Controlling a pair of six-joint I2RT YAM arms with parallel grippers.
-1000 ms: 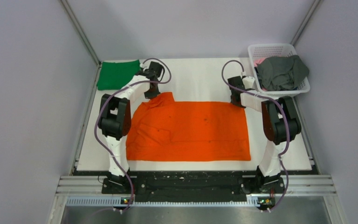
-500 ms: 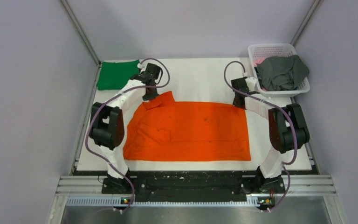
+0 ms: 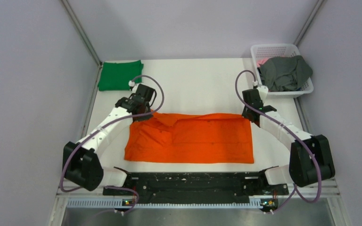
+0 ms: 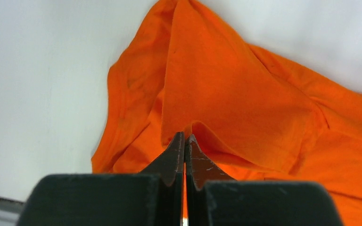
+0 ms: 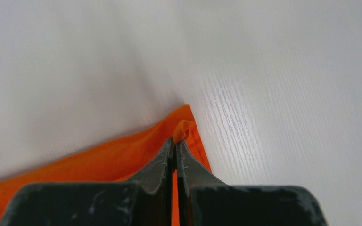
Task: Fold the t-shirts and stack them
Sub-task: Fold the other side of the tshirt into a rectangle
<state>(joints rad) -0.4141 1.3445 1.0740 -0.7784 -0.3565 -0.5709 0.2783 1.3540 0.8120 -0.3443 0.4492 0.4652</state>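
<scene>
The orange t-shirt (image 3: 193, 139) lies spread across the middle of the table with its far edge lifted and drawn toward the near side. My left gripper (image 3: 143, 114) is shut on the shirt's far left corner; in the left wrist view the cloth (image 4: 226, 84) is pinched between the closed tips (image 4: 185, 137). My right gripper (image 3: 250, 114) is shut on the far right corner, where the orange hem (image 5: 184, 125) bunches at the closed tips (image 5: 175, 141). A folded green t-shirt (image 3: 118, 74) lies at the far left corner. A dark grey t-shirt (image 3: 285, 73) is heaped in the basket.
The white lattice basket (image 3: 273, 49) stands at the far right corner, with a bit of pink cloth (image 3: 262, 61) under the grey shirt. Bare white table (image 3: 198, 84) lies behind the orange shirt. Grey walls close in the left and right sides.
Both grippers have pulled toward the near side with the orange shirt's far corners, dragging its far edge forward over the rest. Both grippers have moved higher.
</scene>
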